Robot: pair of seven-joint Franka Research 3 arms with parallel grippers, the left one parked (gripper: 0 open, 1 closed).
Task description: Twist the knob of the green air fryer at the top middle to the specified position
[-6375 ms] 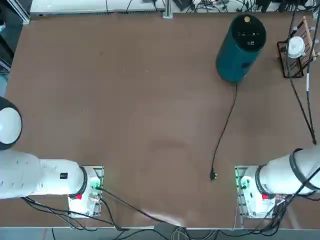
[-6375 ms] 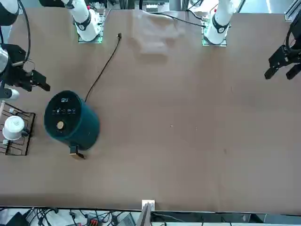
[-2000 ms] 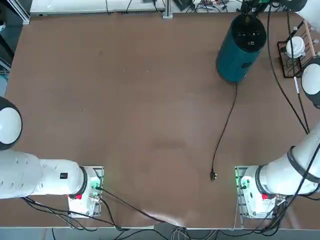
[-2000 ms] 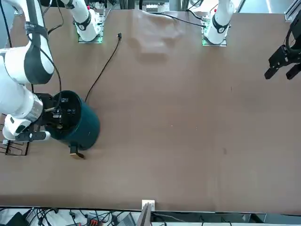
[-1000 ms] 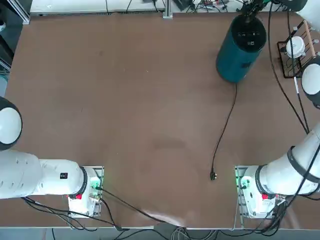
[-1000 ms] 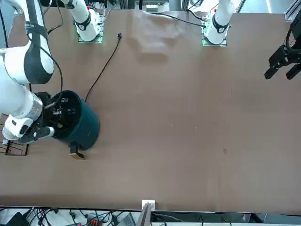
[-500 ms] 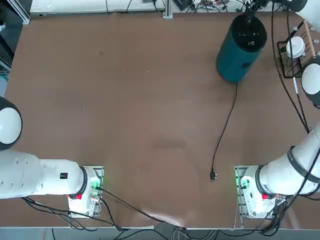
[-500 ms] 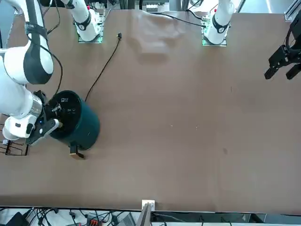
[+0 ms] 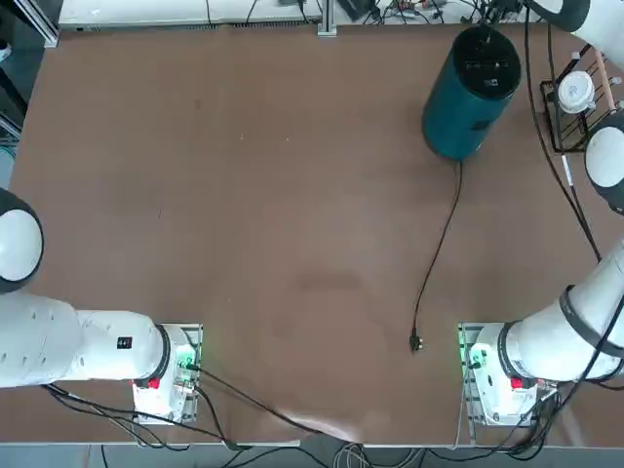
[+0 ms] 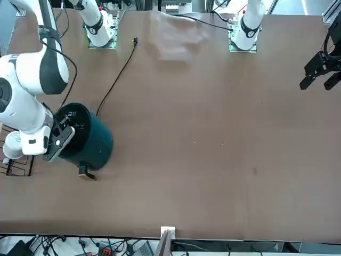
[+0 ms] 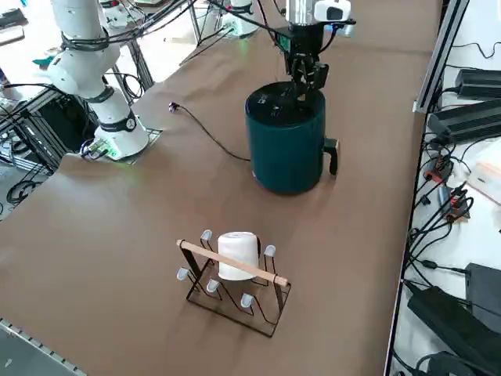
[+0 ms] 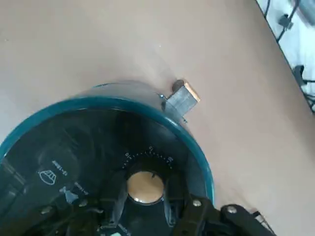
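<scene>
Teal-green fryer (image 11: 286,149): upright on the desk (image 9: 244,195), its black top (image 12: 83,147) facing up; this is the landmark for the places below.
Knob (image 12: 145,187): yellowish-gold disc near the rim of the fryer's top, on the side of the fryer's handle (image 12: 183,104).
Right end effector (image 12: 145,189): over the fryer's top, pinching the knob, one finger on each side of it.
Just changed: over the last second the wrist has swung round above the fryer; the front view shows its angle altered step by step, while the fryer sits where it was.
Meaning for the task: the twist looks under way rather than merely lined up, and the steady pinch suggests the knob is turning with the hand.
Dial marks (image 12: 150,153): small white ticks in an arc beside the knob; the wanted setting is not named, so whether it is reached cannot be told.
Next: probably finish the turn, check the mark, then let go straight up; slipping off the round edge or overshooting is the risk.
Power cord (image 9: 439,244): runs from the fryer toward the arms' bases.
Wire rack (image 11: 235,313) with white cup (image 11: 237,254): to the robot's right of the fryer, apart from it.
</scene>
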